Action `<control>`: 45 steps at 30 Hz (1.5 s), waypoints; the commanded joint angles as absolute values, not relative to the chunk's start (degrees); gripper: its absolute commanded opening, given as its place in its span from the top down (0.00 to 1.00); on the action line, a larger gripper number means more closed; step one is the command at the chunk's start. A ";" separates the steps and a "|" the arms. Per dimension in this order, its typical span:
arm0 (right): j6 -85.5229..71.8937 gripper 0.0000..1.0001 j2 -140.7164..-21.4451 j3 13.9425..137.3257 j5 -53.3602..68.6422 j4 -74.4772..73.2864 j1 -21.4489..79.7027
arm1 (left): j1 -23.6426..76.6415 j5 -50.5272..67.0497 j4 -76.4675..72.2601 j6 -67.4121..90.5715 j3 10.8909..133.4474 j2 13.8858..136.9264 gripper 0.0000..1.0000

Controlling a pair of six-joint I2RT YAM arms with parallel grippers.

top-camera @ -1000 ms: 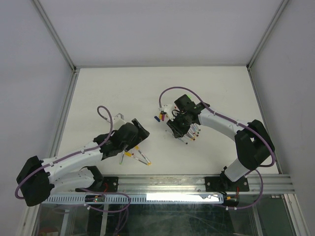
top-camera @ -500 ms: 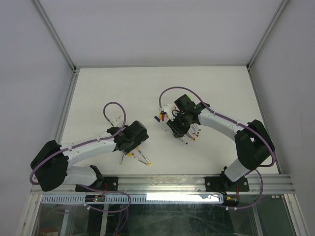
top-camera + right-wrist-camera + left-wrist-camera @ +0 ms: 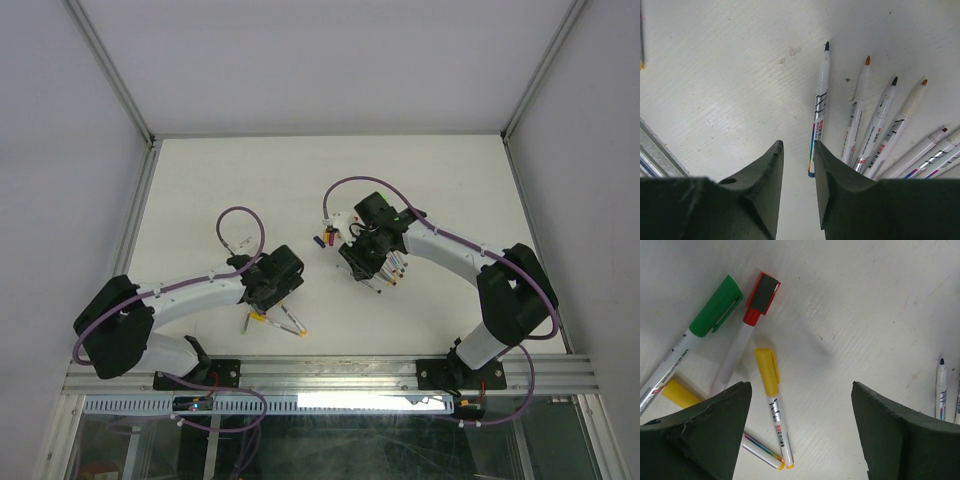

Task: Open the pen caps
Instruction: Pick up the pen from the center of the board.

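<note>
Left gripper (image 3: 801, 389) is wide open and empty above a yellow cap (image 3: 767, 371). Right gripper (image 3: 797, 146) is slightly open and empty above uncapped pens (image 3: 856, 125).

**Pens and pen caps, counted by colour and by view.**

Left wrist view: four caps sit on pens, namely one green cap (image 3: 715, 307), one red cap (image 3: 761, 294), one yellow cap (image 3: 767, 372) and a second yellow cap (image 3: 676, 393) that is partly hidden. There is also one thin barrel (image 3: 762, 452) with a yellow end, and two bare pens at the right edge: one dark-tipped pen (image 3: 940, 390) and one cropped pen (image 3: 958, 400). Right wrist view: five uncapped pens show their tips, namely a black-tipped pen (image 3: 819, 110), an orange-tipped pen (image 3: 856, 110), another black-tipped pen (image 3: 877, 122), another orange-tipped pen (image 3: 897, 127) and a red-tipped pen (image 3: 922, 151). That makes two black, two orange and one red; the barrels cropped at the right edge cannot be counted. Top view: one cluster of loose caps (image 3: 325, 240), too small to count.
</note>
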State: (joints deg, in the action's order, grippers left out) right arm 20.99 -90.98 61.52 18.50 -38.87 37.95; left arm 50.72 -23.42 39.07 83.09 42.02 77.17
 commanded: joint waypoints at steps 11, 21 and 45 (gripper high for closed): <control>21.71 0.67 -88.60 63.63 19.34 -38.06 37.77 | 52.29 -19.60 39.73 78.56 47.00 84.81 0.40; 19.50 0.67 -88.64 63.52 28.91 -37.50 37.27 | 52.30 -21.99 39.59 73.53 49.39 88.20 0.66; -3.58 0.13 -76.35 34.87 56.92 12.12 29.59 | 49.61 -19.51 22.55 68.08 45.64 84.09 0.96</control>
